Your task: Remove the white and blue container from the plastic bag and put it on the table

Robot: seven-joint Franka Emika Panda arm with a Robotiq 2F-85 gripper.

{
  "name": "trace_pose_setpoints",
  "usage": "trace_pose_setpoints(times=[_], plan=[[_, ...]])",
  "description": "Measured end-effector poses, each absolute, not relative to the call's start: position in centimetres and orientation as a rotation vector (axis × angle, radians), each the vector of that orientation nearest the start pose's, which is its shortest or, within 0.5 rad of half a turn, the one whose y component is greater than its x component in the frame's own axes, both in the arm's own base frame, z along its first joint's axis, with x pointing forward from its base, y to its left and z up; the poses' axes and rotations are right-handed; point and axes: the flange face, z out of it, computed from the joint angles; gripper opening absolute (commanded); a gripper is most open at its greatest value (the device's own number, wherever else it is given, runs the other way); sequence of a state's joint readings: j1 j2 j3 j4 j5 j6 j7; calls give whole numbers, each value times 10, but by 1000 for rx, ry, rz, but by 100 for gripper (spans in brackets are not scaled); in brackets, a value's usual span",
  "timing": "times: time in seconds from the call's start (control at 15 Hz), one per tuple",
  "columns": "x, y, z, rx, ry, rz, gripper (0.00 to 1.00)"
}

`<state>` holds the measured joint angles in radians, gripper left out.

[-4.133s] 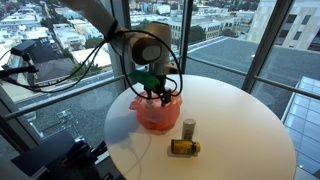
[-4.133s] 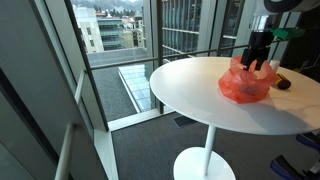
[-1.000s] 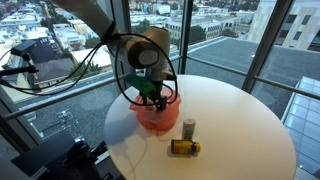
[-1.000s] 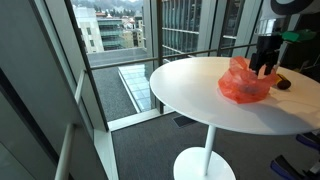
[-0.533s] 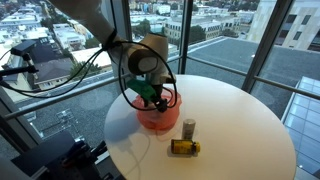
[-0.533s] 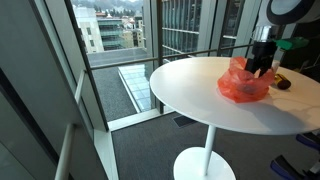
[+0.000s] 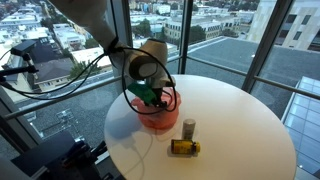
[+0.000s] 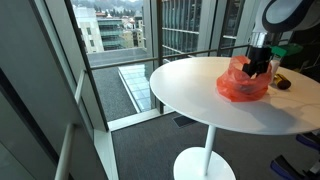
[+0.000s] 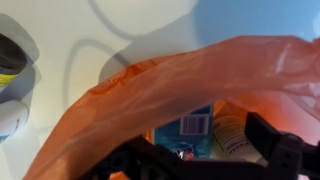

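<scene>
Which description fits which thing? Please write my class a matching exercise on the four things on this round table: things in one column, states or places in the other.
Things:
1. plastic bag
2. white and blue container
3. yellow bottle
4. small jar

Descriptions:
A. standing upright
B. orange
C. lying on its side
D. inside the bag

Pairs: 1-B, 2-D, 3-C, 4-A

- my gripper (image 7: 152, 100): black, with a green patch
- plastic bag (image 7: 156, 116): see-through orange-red
- container (image 9: 195, 125): white and blue, with a barcode
- table (image 7: 235, 115): plain white
- bottle (image 7: 184, 147): yellow
</scene>
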<state>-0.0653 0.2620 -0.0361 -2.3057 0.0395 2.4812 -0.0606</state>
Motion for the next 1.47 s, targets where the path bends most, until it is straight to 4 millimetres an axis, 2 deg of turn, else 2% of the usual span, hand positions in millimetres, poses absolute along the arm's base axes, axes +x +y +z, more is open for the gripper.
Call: trace_pose_setpoints(times=[0.47, 1.07, 1.13, 1.2, 1.33, 1.47], plan=[[516, -50, 216, -3115, 104, 141, 100], [515, -52, 215, -3114, 108, 144, 100], [515, -52, 215, -3114, 109, 144, 94], [515, -53, 215, -3114, 109, 144, 74], [515, -53, 215, -3114, 108, 145, 69], [515, -53, 214, -3114, 107, 147, 53]])
